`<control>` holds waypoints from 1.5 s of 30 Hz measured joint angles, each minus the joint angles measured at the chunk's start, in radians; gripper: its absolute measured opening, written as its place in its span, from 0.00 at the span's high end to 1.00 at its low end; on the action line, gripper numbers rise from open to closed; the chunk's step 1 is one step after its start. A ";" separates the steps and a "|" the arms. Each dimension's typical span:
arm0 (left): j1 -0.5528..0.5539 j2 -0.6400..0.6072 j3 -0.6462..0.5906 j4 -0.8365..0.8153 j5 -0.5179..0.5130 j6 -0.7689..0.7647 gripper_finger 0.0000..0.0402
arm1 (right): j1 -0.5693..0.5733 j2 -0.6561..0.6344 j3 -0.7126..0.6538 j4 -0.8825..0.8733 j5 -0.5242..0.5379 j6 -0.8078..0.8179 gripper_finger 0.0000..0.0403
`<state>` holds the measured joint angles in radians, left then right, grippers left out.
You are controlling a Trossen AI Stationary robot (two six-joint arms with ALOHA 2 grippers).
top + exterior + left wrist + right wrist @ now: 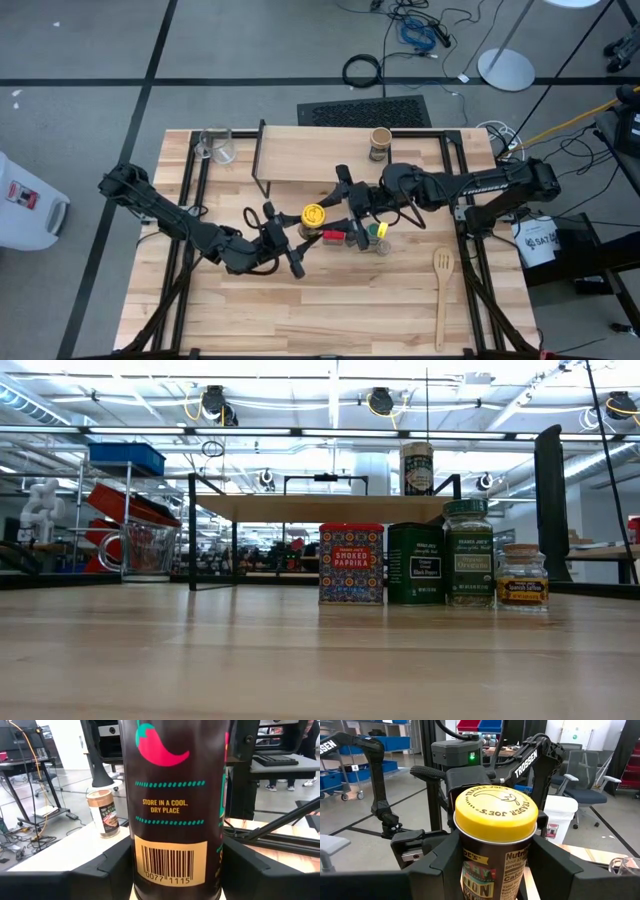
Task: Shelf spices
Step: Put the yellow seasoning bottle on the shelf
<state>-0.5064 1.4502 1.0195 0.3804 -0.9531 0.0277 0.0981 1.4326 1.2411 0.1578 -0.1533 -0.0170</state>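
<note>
The yellow jar (314,215), dark-bodied with a yellow lid (496,812), stays upright in the air between both arms. My right gripper (495,865) is shut on it from the table's right. My left gripper (177,870) reaches in from the left, open, its fingers standing close on either side of the jar's lower body (175,845); I see no touch. Below, on the table, stand the red tin (351,564), dark tin (415,564), green-lidded jar (468,553) and tiny brown jar (522,576). The tan jar (417,468) stands on the shelf (320,508). My right gripper pinches the yellow jar's body just under the lid (462,845) between its two fingers, one on each side. The fingers lie level and come from the table's right. The jar stands upright in the hold, lifted clear of the table.
A clear glass cup (217,145) stands at the table's far left corner beside the shelf. A wooden spatula (441,295) lies near the right front. The near half of the table in front of the tins is bare wood (300,310).
</note>
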 joint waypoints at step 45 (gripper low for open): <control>-0.050 -0.028 0.000 -0.650 0.291 -0.468 0.40 | 0.069 -0.009 0.002 -0.422 0.028 0.128 0.12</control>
<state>-0.5568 1.4220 1.0195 -0.2699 -0.6617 -0.4400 0.1673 1.4237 1.2427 -0.2642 -0.1255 0.1111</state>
